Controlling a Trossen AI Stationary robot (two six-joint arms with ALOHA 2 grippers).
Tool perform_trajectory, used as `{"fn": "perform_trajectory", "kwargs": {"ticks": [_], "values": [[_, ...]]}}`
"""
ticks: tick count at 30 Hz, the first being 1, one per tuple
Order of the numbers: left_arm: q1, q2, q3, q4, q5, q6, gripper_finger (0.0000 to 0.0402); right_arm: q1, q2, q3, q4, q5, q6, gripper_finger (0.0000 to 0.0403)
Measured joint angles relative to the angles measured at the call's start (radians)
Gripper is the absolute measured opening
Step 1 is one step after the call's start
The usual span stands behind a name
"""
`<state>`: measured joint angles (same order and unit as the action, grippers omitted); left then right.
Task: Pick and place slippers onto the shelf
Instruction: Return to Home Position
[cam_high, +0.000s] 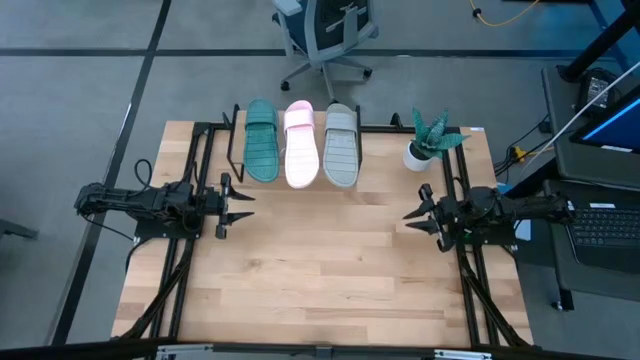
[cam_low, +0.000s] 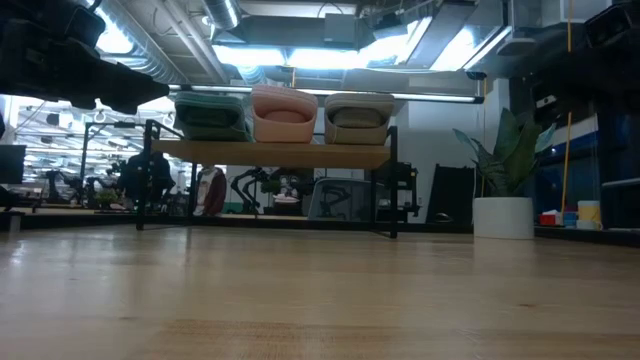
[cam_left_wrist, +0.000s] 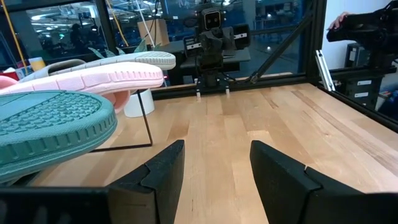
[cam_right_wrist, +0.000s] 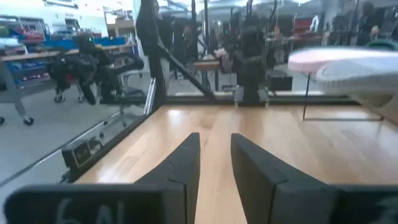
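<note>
Three slippers lie side by side on the shelf (cam_low: 270, 153) at the table's far edge, soles on its plank: teal green (cam_high: 262, 141) on the left, pale pink (cam_high: 300, 145) in the middle, grey (cam_high: 341, 146) on the right. They also show in the low view: teal (cam_low: 212, 115), pink (cam_low: 284, 114), grey (cam_low: 358, 117). My left gripper (cam_high: 243, 205) is open and empty at the table's left side, its fingers (cam_left_wrist: 214, 171) pointing right. My right gripper (cam_high: 412, 215) is open and empty at the table's right side, pointing left.
A potted plant in a white pot (cam_high: 424, 146) stands at the table's far right, beside the shelf. Black frame rails (cam_high: 195, 180) run along both table sides. An office chair (cam_high: 325, 35) stands beyond the far edge. Bare wooden tabletop (cam_high: 330, 260) lies between the grippers.
</note>
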<state>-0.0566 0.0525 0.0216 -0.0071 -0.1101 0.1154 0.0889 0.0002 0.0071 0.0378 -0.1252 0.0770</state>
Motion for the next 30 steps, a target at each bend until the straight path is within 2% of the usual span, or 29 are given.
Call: {"fn": "perform_trajectory", "kwargs": {"ticks": [6,15,30], "values": [[0.000,0.000,0.000,0.000,0.000,0.000,0.0176,-0.047,0.000,0.000,-0.001,0.002,-0.079,0.0092],[0.000,0.000,0.000,0.000,0.000,0.000,0.0176,-0.134,0.000,0.000,-0.001,0.003,-0.025,0.0092],[0.000,0.000,0.000,0.000,0.000,0.000,0.0176,-0.141,0.002,0.000,-0.001,0.002,-0.030,0.0092]]}}
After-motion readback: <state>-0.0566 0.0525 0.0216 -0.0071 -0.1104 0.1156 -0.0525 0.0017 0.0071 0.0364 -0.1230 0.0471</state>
